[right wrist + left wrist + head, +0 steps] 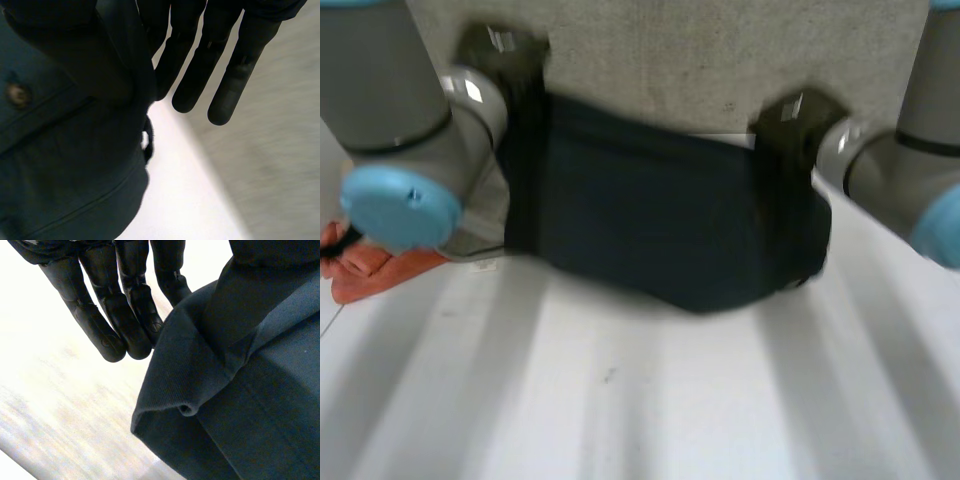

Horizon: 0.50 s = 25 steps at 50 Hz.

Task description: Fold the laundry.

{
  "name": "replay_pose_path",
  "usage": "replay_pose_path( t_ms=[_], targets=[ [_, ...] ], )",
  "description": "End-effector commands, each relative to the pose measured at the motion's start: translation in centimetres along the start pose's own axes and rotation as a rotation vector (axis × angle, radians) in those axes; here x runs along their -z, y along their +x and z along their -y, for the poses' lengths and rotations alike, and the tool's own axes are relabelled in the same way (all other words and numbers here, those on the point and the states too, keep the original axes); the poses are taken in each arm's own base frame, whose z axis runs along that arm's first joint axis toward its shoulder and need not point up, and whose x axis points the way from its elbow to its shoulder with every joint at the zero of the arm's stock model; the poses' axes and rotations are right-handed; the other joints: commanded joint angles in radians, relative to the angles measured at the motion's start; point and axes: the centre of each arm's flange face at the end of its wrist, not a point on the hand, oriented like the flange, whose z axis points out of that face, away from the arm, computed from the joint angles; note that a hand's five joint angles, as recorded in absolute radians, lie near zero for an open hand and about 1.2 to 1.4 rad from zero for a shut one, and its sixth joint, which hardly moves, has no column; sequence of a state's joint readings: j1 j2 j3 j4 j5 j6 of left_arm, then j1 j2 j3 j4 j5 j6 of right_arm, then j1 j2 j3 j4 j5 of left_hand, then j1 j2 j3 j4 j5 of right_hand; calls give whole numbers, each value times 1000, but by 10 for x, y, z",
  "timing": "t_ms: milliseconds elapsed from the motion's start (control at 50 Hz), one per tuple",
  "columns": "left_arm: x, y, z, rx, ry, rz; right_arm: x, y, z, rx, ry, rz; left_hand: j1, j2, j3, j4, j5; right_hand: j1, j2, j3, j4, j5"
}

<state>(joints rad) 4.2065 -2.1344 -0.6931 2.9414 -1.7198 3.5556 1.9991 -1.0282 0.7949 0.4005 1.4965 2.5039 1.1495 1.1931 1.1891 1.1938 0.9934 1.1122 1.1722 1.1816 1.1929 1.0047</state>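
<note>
A dark navy garment (660, 210) hangs spread between my two hands, lifted above the white table (620, 400). My left hand (520, 100) grips its left upper corner and my right hand (790, 125) its right upper corner. In the left wrist view the fingers (120, 315) reach down almost straight, and the cloth (240, 390) is pinched at the thumb side, drooping in folds. In the right wrist view the straight fingers (220, 65) lie beside the garment (65, 150), which is pinched against the thumb. A button (17, 94) and a belt loop (147, 145) show on it.
An orange-red cloth (365, 265) lies crumpled on the table under my left arm. Grey carpet (700, 60) lies beyond the table's far edge. The near half of the table is bare white.
</note>
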Motion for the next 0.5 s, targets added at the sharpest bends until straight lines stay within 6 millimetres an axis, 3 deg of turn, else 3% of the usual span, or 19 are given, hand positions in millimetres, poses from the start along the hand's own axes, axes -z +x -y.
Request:
replay_pose_path(
  t_ms=[20,80,140,240,260,320,340,380,400,500],
  targets=[
    [-13,-62,100,95,545,280,-7,84,71,-255,573,-429,247,203,207,202,228,284,224,215,203,217],
    [-9,-61,104,104,567,277,-2,91,81,-272,695,-471,247,203,207,202,228,284,224,215,203,217],
    [-7,-51,89,103,512,228,2,83,75,-246,724,-461,247,203,207,202,228,284,224,215,203,217],
    [-7,-39,44,108,374,171,1,52,44,-215,610,-331,247,203,207,202,228,284,224,215,203,217],
    [-6,-32,24,109,317,147,0,38,26,-216,528,-274,247,203,207,202,228,284,224,215,203,217],
    [-1,-16,-8,104,222,89,3,14,-6,-227,372,-172,247,203,207,202,228,284,224,215,203,217],
    [4,-4,-31,98,154,47,7,-5,-28,-236,266,-101,247,203,207,202,228,284,224,215,203,217],
    [12,9,-54,91,87,-7,13,-23,-47,-238,167,-28,247,203,207,202,228,284,224,215,203,217],
    [22,24,-76,84,20,-62,20,-43,-69,-232,64,48,247,203,207,202,228,284,224,215,203,217],
    [56,56,-125,44,-137,-198,44,-80,-115,-151,-151,201,247,203,207,202,228,284,224,215,203,217]
  ],
)
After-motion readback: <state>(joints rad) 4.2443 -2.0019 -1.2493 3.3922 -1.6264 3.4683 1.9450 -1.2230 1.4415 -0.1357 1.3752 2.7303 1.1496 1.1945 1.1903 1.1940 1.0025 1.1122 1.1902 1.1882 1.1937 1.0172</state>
